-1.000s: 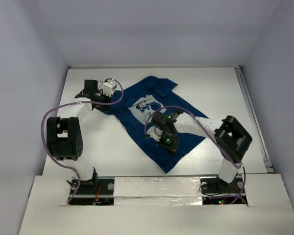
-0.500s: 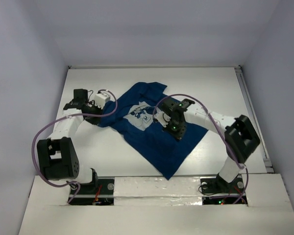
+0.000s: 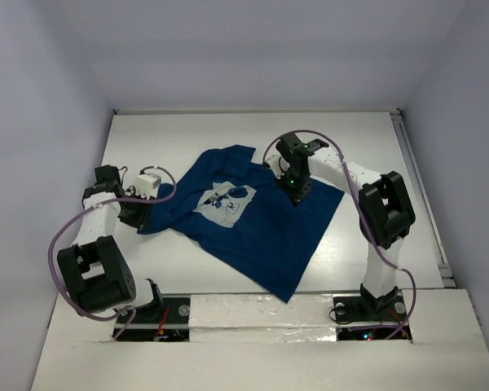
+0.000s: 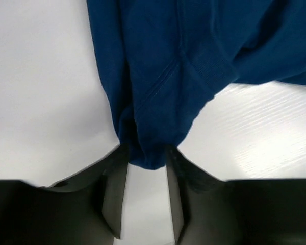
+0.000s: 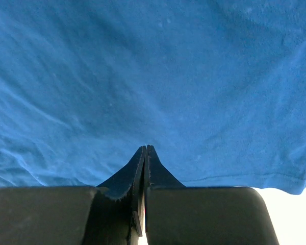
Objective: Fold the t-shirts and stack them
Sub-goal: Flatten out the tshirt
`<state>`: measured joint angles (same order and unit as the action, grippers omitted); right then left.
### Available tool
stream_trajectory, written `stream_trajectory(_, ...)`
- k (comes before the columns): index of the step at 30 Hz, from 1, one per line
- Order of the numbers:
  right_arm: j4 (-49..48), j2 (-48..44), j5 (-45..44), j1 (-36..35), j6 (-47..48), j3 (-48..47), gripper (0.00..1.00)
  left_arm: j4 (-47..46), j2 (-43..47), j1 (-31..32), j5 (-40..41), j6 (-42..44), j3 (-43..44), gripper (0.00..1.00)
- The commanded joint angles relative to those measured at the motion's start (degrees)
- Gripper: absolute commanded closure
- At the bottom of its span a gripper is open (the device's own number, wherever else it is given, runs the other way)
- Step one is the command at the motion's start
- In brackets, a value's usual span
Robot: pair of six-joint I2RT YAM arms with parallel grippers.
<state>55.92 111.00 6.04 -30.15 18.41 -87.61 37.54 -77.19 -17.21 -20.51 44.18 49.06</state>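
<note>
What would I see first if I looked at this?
A big navy t-shirt with a white picture on the chest, spread across the white table. The left tool pinches a bunched bit at its left side, and the right tool is shut on nothing, over the cloth.

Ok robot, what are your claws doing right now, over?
Left claw shut on the t-shirt, cloth bunched. Right claw shut and empty, over the cloth. T-shirt spread out, print up, not folded. Nothing in the way.
</note>
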Motion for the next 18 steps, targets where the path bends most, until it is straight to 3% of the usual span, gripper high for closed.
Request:
stream_trajectory(1, -0.5, -1.9, 0.8, -0.8, -0.2, -1.0, 1.00, 5.0, 2.1, 0.1, -5.1, 0.8, 5.7, 0.67)
stream_trajectory(4, -1.3, -1.9, 1.3, -0.8, -0.1, 0.9, 1.00, 4.7, 3.5, 0.1, -13.0, -0.6, 13.5, 0.36)
stream_trajectory(5, -1.5, -1.4, 1.2, -0.8, 0.0, 1.4, 1.00, 4.5, 3.5, 0.1, -14.7, -3.0, 18.6, 0.21)
stream_trajectory(6, -2.1, -1.1, 1.1, -0.8, 0.0, 1.8, 1.00, 4.2, 3.4, 0.1, -19.0, -3.9, 21.4, 0.17)
stream_trajectory(9, -2.9, 0.3, -0.1, -0.8, 0.0, 2.4, 1.00, -1.8, 0.7, 4.5, -21.9, -9.9, 29.8, 0.17)
stream_trajectory(12, -3.1, 0.7, -2.2, -0.8, -0.7, 1.2, 1.00, -5.3, -3.0, 12.9, -18.0, -12.0, 31.3, 0.21)
stream_trajectory(15, -2.7, 1.1, -3.3, -0.8, -1.3, -0.4, 0.87, -7.5, -10.2, 18.2, -14.4, -13.3, 32.1, 0.20)
stream_trajectory(18, -3.3, 1.3, -4.2, -0.8, -1.3, -0.7, 0.86, -11.4, -15.5, 22.4, -12.9, -13.7, 31.2, 0.19)
